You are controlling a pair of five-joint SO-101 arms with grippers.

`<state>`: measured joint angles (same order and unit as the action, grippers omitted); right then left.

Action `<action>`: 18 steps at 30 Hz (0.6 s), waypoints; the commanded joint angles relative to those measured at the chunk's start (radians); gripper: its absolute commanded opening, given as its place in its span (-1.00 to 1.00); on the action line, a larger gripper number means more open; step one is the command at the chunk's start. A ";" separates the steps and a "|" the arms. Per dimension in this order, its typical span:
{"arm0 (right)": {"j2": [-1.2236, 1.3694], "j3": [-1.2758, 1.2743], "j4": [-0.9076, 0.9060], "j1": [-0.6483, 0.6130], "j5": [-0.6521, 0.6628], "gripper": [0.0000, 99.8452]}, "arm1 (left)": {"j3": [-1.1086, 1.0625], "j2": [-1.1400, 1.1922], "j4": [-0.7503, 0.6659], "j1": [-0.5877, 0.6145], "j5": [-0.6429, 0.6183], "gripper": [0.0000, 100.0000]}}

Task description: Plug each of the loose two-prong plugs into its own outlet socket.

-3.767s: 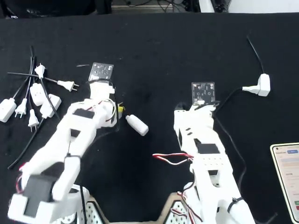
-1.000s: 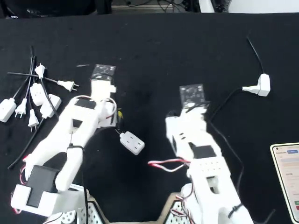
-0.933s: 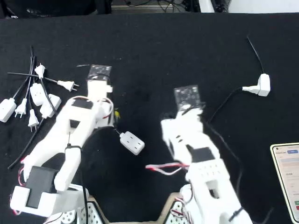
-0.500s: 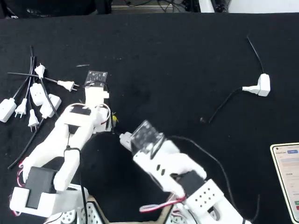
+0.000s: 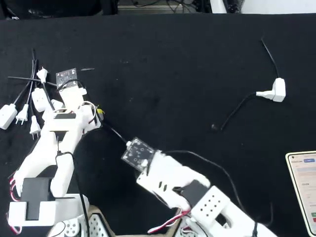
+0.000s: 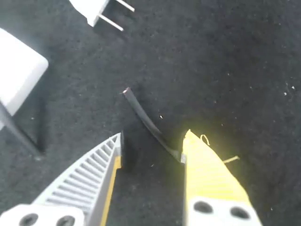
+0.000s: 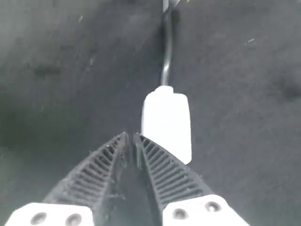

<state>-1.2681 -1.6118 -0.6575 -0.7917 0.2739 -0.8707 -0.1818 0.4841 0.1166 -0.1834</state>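
High view: you have the left arm (image 5: 54,143) stretched up the left side of the black worktop (image 5: 163,49). Its wrist end is just beside the heap of white plugs and sockets (image 5: 34,101) with their black cords. The right arm (image 5: 182,182) lies across from the lower right toward the middle, and its wrist end is near the left arm's. A thin black cord (image 5: 114,133) runs over the worktop between the two wrist ends. Well apart from all this, near the right side, a white plug (image 5: 276,91) sits in a white socket, each with its own cord. A phone (image 5: 302,185) sits at the right edge.

Left wrist view: your left hand (image 6: 153,136) is low over the worktop with its fingers apart and nothing clamped. A loose cord end (image 6: 141,115) lies in the gap between them and runs toward the yellow finger (image 6: 207,165). You cannot tell whether it touches that finger. Beyond the fingertips lies a two-prong plug (image 6: 96,9), and off to the ribbed grey finger's (image 6: 89,169) side is a white block (image 6: 19,77) with a dark cord beside it.

Right wrist view: your right hand (image 7: 131,136) has its fingers together, tips almost meeting, with nothing between them. The white outlet socket (image 7: 167,125) lies flat on the worktop just beside one fingertip, outside the grip. Its socket cord (image 7: 167,52) leaves from the far end.
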 commanded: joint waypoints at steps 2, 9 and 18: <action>0.176 0.111 0.081 -0.025 -0.023 -0.98 | 0.008 -0.029 -0.014 0.013 -0.014 -0.58; 0.438 0.200 0.172 -0.021 -0.044 -0.98 | 0.005 -0.028 -0.014 0.008 -0.014 -0.58; 0.802 0.443 0.133 0.161 -0.046 -0.98 | 0.010 -0.032 0.048 0.007 -0.006 -0.58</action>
<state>-0.5378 -1.2651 -0.5194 -0.6889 0.2325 -0.8784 -0.1818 0.4933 0.1166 -0.1834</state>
